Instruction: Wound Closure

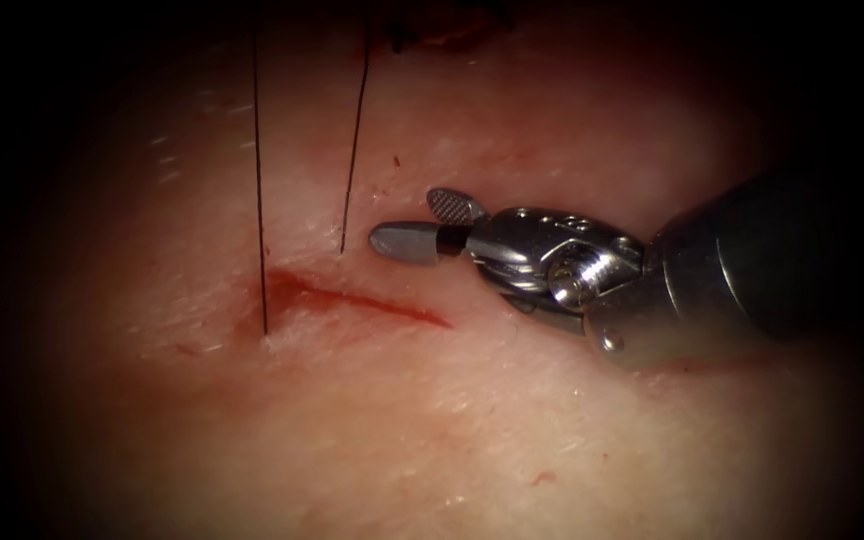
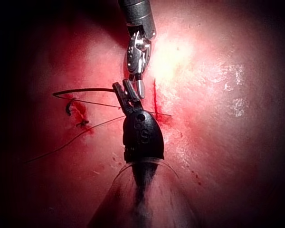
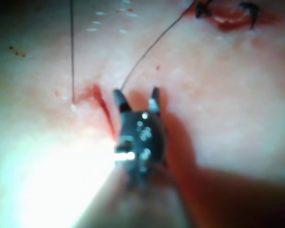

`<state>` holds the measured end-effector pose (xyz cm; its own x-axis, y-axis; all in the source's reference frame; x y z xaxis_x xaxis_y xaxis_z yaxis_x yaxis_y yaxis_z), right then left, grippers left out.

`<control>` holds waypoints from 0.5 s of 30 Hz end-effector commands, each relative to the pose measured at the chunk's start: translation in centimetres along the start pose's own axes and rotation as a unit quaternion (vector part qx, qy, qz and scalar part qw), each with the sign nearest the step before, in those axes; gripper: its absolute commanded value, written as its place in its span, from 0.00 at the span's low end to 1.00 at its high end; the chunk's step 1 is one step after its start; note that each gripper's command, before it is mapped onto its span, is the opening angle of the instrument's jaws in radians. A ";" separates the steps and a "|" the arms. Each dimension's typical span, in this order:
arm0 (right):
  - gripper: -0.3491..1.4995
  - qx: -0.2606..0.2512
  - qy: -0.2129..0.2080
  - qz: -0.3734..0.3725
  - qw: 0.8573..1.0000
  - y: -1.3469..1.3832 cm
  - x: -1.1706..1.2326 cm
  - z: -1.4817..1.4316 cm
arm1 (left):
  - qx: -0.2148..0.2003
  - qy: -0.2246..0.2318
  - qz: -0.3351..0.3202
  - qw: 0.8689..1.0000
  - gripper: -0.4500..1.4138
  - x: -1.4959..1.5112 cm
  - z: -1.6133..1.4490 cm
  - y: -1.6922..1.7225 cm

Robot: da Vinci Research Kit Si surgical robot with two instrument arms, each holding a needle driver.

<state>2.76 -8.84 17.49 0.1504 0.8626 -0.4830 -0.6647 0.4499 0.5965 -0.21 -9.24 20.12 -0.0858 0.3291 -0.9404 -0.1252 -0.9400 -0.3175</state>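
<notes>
The cut [image 1: 372,303] runs across the tissue [image 1: 432,430], lined with red fluid. My right tool [image 1: 414,224] hovers just above the cut's right part, jaws open and holding nothing; its open jaws also show in the right wrist view [image 3: 137,99]. In the left wrist view my left tool [image 2: 122,90] is shut on the dark curved needle [image 2: 83,90] at one end, and the needle is held free of the tissue. One thread [image 1: 260,180] rises straight from the tissue at the cut's left end. A second strand of thread [image 1: 354,150] rises from just above the cut.
An earlier stitch [image 3: 228,15] with dark cut ends and red fluid lies beyond the cut; it also appears as a stitch [image 2: 78,113] in the left wrist view. The right tool's thick shaft [image 1: 772,255] comes in from the right.
</notes>
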 end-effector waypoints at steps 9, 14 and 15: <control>0.87 0.167 -0.047 -0.106 0.979 -0.59 0.03 -0.15 | 0.039 0.011 0.003 0.999 0.00 -0.14 0.12 0.12; 0.86 0.183 -0.060 -0.205 0.960 -0.94 0.09 -0.13 | 0.046 0.004 -0.009 0.999 0.00 -0.59 0.15 0.38; 0.86 0.186 -0.068 -0.222 0.955 -1.01 0.07 -0.10 | 0.046 0.001 -0.008 0.999 0.00 -0.72 0.15 0.43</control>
<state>3.25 -9.13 16.80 0.4815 0.5705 -0.6653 -0.2100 0.8121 0.5444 -0.26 -9.79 20.75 -0.0916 0.3397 -0.9361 -0.2155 -0.9245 -0.3144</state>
